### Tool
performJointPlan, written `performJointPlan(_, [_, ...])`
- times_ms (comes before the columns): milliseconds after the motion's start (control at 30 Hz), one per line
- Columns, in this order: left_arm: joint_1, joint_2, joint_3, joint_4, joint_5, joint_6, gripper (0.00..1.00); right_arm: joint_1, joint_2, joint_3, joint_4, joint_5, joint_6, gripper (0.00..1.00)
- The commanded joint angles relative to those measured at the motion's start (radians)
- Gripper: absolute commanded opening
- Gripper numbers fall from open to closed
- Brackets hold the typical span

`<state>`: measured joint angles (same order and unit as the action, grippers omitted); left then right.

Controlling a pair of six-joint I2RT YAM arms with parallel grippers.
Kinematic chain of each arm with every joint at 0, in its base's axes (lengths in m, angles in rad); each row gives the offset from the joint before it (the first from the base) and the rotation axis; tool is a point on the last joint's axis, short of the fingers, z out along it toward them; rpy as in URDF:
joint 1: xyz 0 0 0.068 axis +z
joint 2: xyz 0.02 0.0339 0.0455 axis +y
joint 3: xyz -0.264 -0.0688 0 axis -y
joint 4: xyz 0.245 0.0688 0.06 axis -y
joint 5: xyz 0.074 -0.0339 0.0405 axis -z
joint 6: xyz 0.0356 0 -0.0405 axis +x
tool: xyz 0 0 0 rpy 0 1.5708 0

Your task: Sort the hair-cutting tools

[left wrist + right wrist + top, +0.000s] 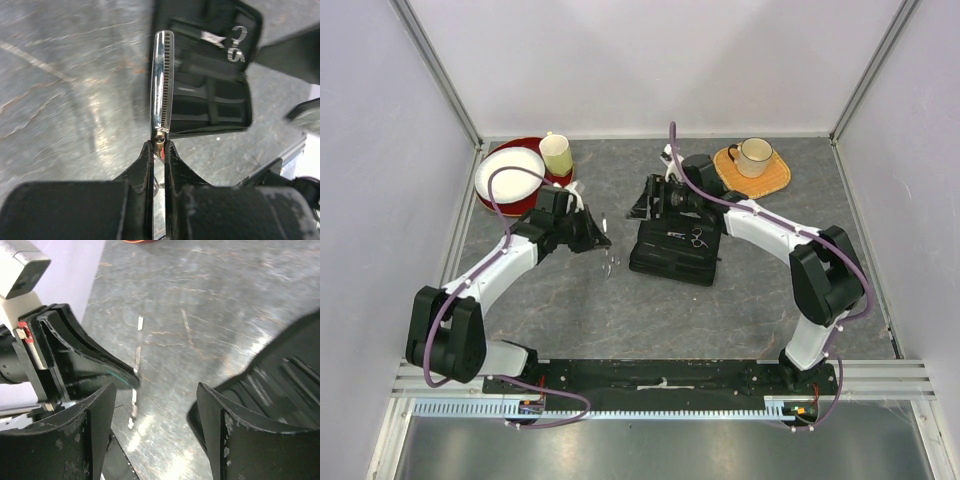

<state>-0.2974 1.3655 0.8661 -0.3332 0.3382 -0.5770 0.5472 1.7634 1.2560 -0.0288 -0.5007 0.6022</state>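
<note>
My left gripper is shut on silver thinning scissors, gripped near the pivot with the toothed blade pointing away, above the table left of the open black zip case. From above, the left gripper and its scissors are beside the case. A second pair of silver scissors lies on the case and also shows in the left wrist view. My right gripper is open and empty at the case's far left corner. In its view I see the held scissors. No comb shows.
A white plate on a red plate and a pale yellow cup stand at the back left. A white mug sits on an orange woven mat at the back right. The left arm's fingers are close to my right gripper.
</note>
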Motion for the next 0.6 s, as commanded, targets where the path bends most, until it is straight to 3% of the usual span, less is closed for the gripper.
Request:
performJointPlan(0, [-0.055,-0.023,0.073,0.132,0.113,0.074,0.02,0.048,0.041,0.086,0.104,-0.073,0.025,0.73])
performJointPlan(267, [-0.101,-0.011,0.114,0.169,0.116,0.072,0.02,0.077,0.064,0.106,0.096,-0.033,0.028,0.70])
performJointPlan(533, [-0.109,-0.043,0.096,0.172,0.096,0.085,0.02,0.085,0.097,0.129,0.089,0.004,0.045,0.44])
performJointPlan(567, [-0.109,-0.046,0.094,0.174,0.096,0.085,0.02,0.088,0.100,0.134,0.090,0.004,0.045,0.33])
